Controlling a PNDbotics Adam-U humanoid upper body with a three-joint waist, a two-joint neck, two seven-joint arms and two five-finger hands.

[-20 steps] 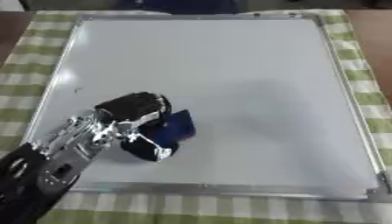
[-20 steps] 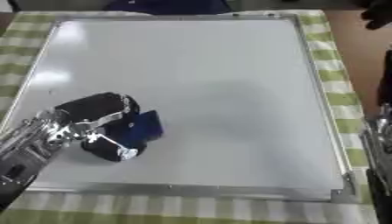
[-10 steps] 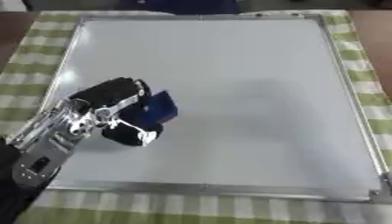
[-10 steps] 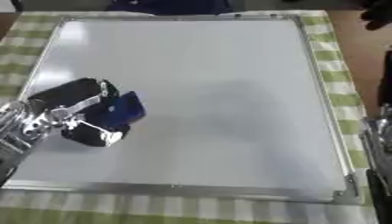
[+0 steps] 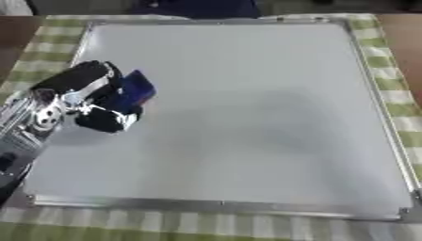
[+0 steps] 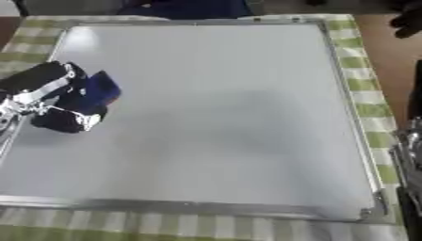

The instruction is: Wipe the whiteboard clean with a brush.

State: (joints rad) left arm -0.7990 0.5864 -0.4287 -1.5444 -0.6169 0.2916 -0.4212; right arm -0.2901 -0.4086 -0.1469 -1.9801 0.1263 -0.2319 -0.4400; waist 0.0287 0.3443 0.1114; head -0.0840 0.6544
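Where the green-and-white checked tablecloth [image 5: 49, 44] is spread, a silver-framed whiteboard [image 5: 247, 103] is laid flat, its surface seen unmarked. Over the board's left side the left hand [image 5: 86, 96] is held, fingers curled round a blue brush [image 5: 132, 91] lifted off the board. Part of the right hand [image 6: 409, 160] is glimpsed at the right edge; its fingers cannot be made out.

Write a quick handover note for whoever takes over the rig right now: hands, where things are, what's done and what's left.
Left hand: curled round the blue brush, above the whiteboard near its left edge.
Right hand: only part of it shows at the right eye view's right edge.
Whiteboard lies flat on a green checked cloth.
Done: the surface looks clean, no marks visible.
Left: possibly nothing; check the area under the hand, then set the brush down.
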